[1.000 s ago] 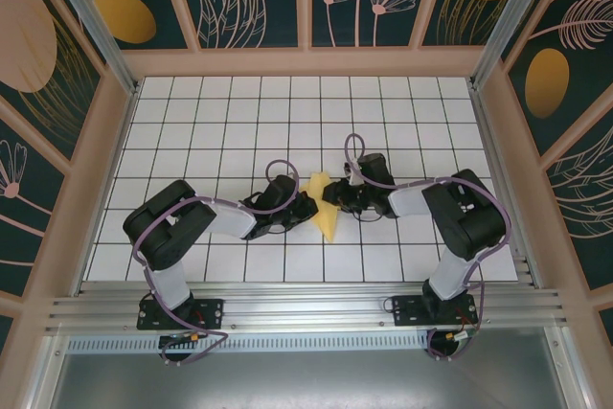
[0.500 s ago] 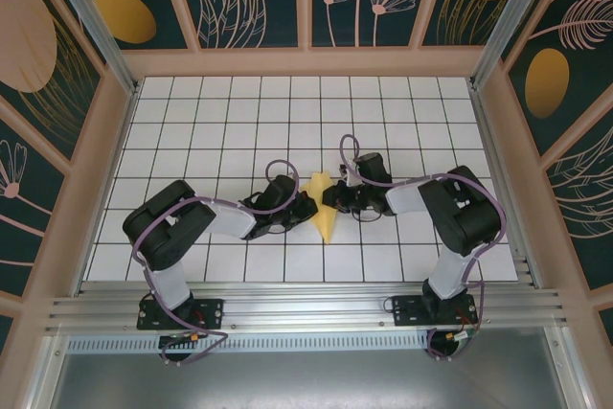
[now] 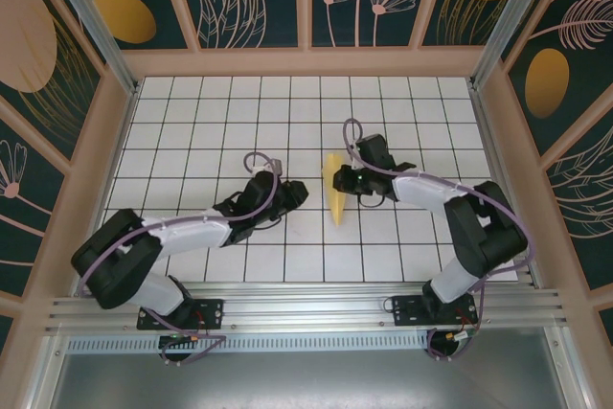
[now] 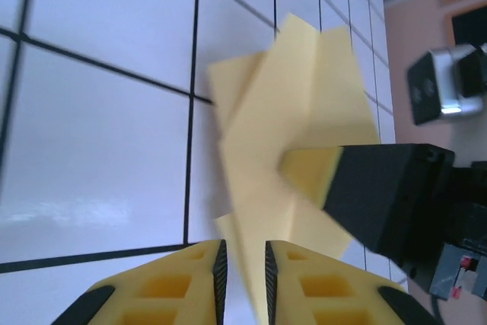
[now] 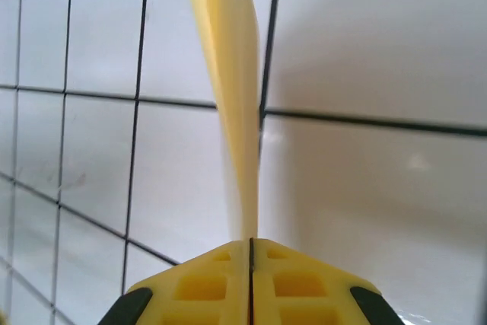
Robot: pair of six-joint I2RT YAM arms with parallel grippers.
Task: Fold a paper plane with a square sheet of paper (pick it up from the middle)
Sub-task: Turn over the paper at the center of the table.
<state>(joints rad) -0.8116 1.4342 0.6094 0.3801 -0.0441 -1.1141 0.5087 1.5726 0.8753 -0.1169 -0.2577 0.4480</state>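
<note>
Several thin yellow layers, light and limp I judge: the paper plane [image 3: 335, 203] hangs edge-up mid-table, the right gripper [image 5: 251, 245] clamped shut on it. The left gripper [image 4: 243, 260], just left, stands slightly open, empty. Better to grip the stiffer ridge.

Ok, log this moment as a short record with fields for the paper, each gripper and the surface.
paper plane: yellow, folded narrow, tip pointing toward the near edge
right gripper: shut on the paper plane
left gripper: jaws slightly parted, just left of the plane, not gripping it
table: white grid tiles
</note>
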